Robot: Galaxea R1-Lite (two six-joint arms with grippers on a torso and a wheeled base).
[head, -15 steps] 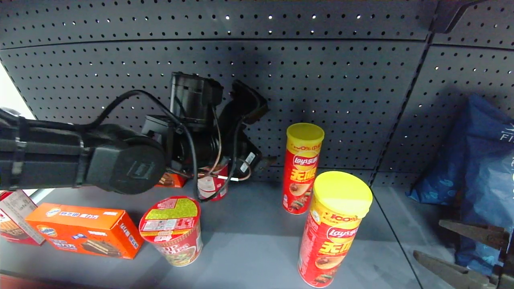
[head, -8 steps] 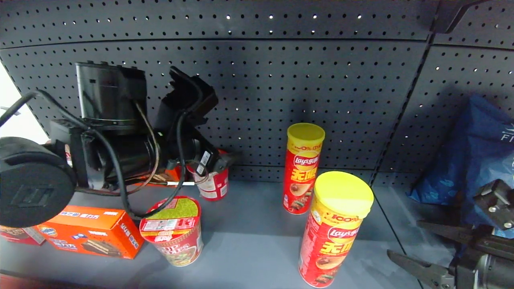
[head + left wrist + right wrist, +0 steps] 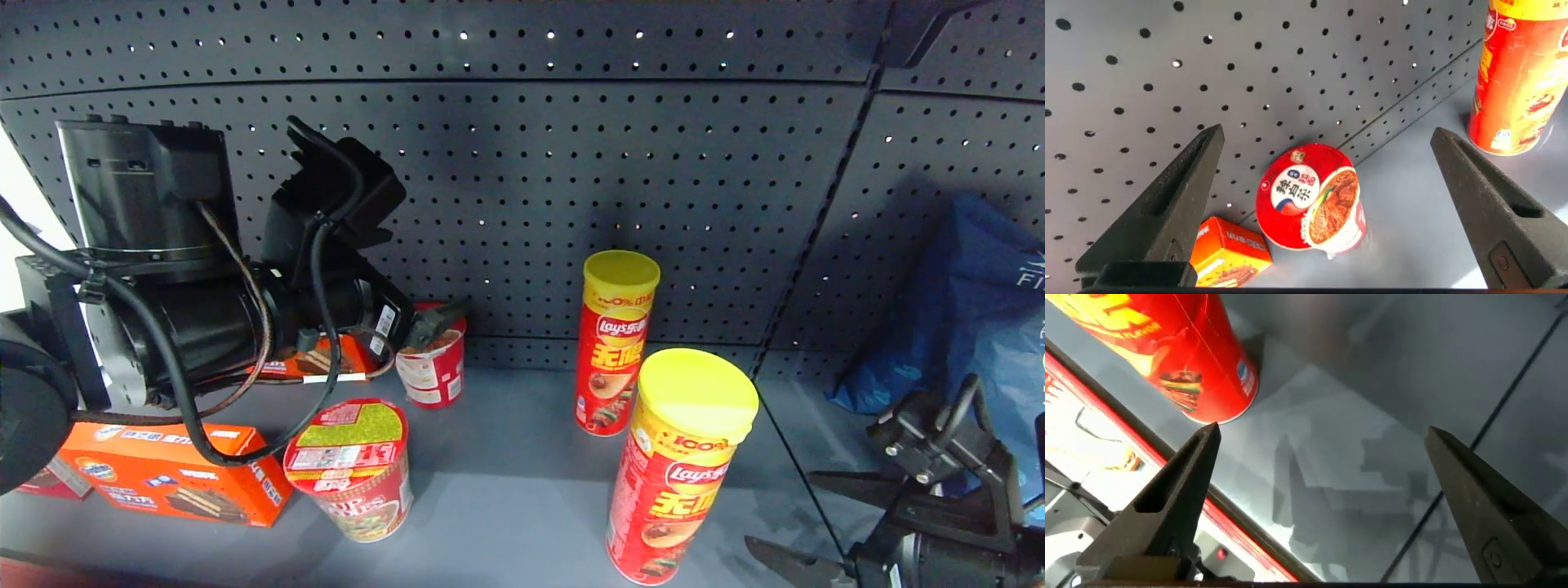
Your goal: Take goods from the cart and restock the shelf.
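Where the head view shows you the shelf (image 3: 522, 482), note the rear noodle cup (image 3: 430, 367) standing upright, the left gripper (image 3: 437, 320) near it. Left wrist view: its jaws are spread and empty. Right wrist view: the right gripper (image 3: 1323, 433) is likewise released near the front chip can (image 3: 1184, 351). Judge this placement done; further restocking may remain.
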